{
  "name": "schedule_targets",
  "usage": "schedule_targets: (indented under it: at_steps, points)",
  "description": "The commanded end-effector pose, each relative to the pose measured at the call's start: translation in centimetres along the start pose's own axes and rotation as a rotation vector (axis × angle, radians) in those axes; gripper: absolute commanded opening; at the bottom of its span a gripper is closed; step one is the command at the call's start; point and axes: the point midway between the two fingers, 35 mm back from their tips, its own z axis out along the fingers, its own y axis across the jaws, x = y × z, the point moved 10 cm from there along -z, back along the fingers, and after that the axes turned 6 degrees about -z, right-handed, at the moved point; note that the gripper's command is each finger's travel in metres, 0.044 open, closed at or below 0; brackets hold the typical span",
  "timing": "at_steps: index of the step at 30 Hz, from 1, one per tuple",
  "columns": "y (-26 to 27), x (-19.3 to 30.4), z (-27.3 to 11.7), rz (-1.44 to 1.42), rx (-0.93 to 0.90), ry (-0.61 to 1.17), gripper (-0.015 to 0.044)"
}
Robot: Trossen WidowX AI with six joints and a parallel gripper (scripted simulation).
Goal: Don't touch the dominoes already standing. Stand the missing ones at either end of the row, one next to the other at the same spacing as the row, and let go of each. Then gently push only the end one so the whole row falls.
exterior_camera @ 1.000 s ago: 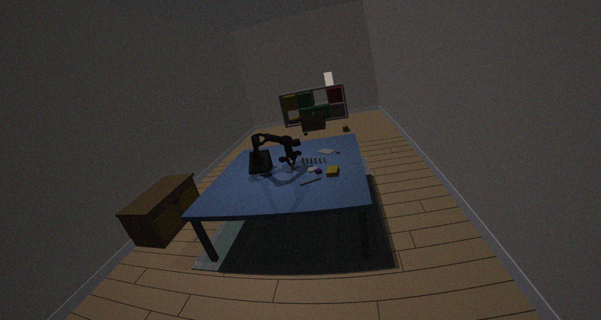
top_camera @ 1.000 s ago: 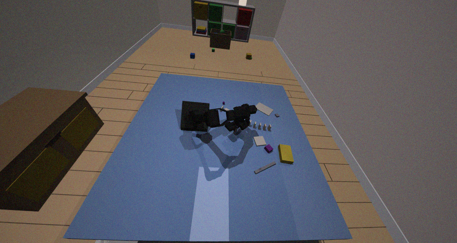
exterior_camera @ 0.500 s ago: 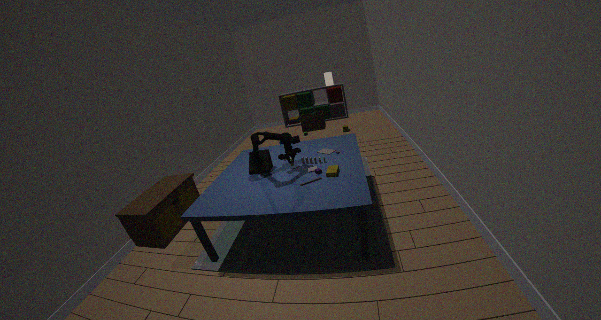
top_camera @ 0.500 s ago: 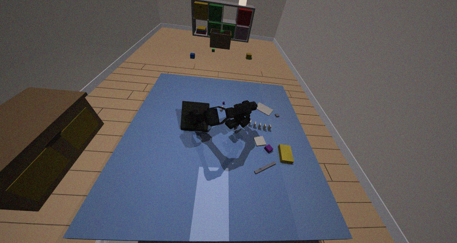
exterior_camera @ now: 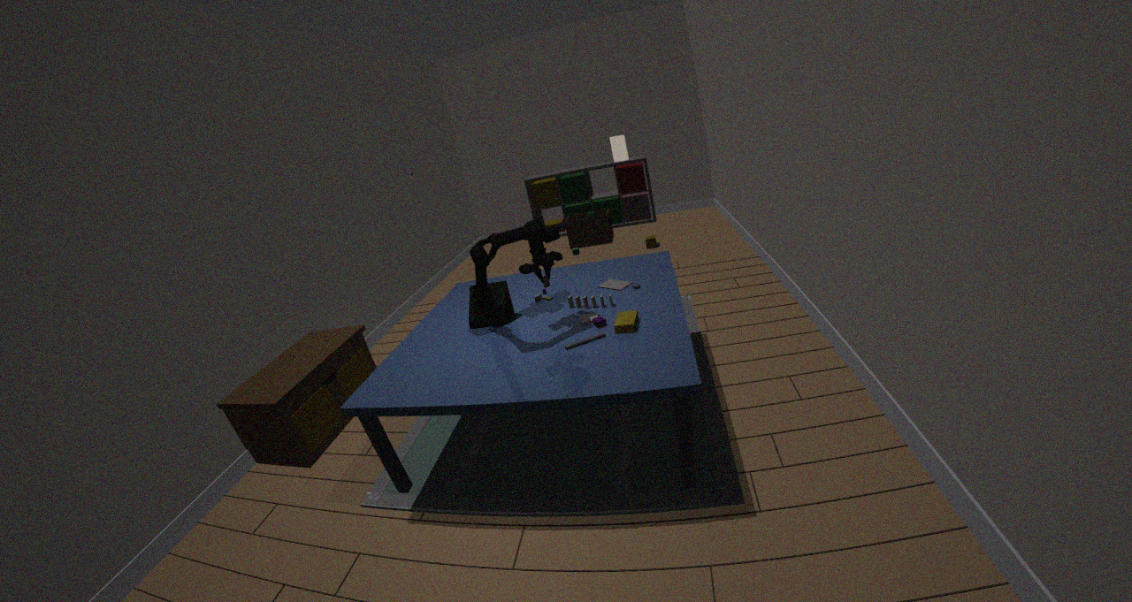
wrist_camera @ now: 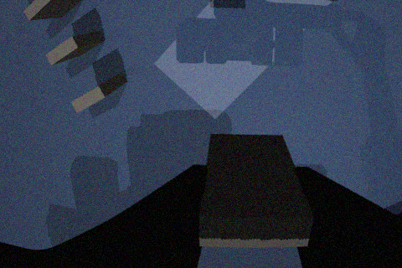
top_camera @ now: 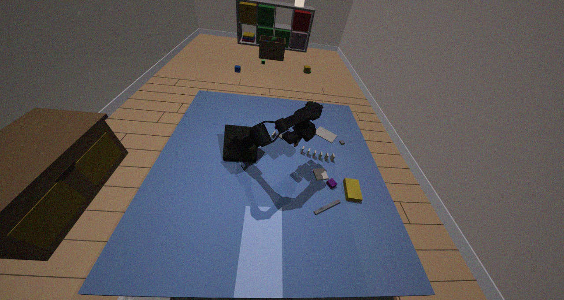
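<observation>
- The tool [top_camera: 296,141] [exterior_camera: 545,283] [wrist_camera: 250,181] is partly closed, its fingers stopped apart by a dark-sided domino [top_camera: 296,144] [wrist_camera: 253,184] gripped between them.
- In the wrist view one finger presses either side of that domino, with a thin pale strip along its lower end; whether it hangs perfectly upright I cannot tell.
- The tool is raised above the desk [top_camera: 177,239] [exterior_camera: 514,377] [wrist_camera: 33,155], pointing down, nearer the desk's far edge than its near edge.
- Six dominoes stand in a row [top_camera: 320,156] [exterior_camera: 586,301] [wrist_camera: 63,50] towards the desk's right edge; the tool is apart from them, off the end farther from that edge.
- A pale tile [top_camera: 320,174] [exterior_camera: 592,316] [wrist_camera: 215,92] lies flat on the near-edge side of the row, with a purple block [top_camera: 331,183] [exterior_camera: 599,321] just beside it.
- A yellow block [top_camera: 353,190] [exterior_camera: 626,321] lies between the purple one and the right edge.
- A thin bar [top_camera: 327,207] [exterior_camera: 585,342] lies nearer the near edge than those blocks.
- Towards the far right corner lie a pale plate [top_camera: 326,134] [exterior_camera: 615,284] and a small grey piece [top_camera: 342,142] [exterior_camera: 635,285].
</observation>
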Motion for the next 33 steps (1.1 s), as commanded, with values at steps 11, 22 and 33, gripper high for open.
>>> schedule_targets:
  at_steps: [11,22,33]
  points:
    - [9.1,3.3,0.5,-0.473,0.013,0.006,0.0107]
    - [9.6,3.0,5.6,-0.474,0.009,0.006,0.0107]
    - [9.3,3.0,11.0,-0.473,0.012,0.004,0.0107]
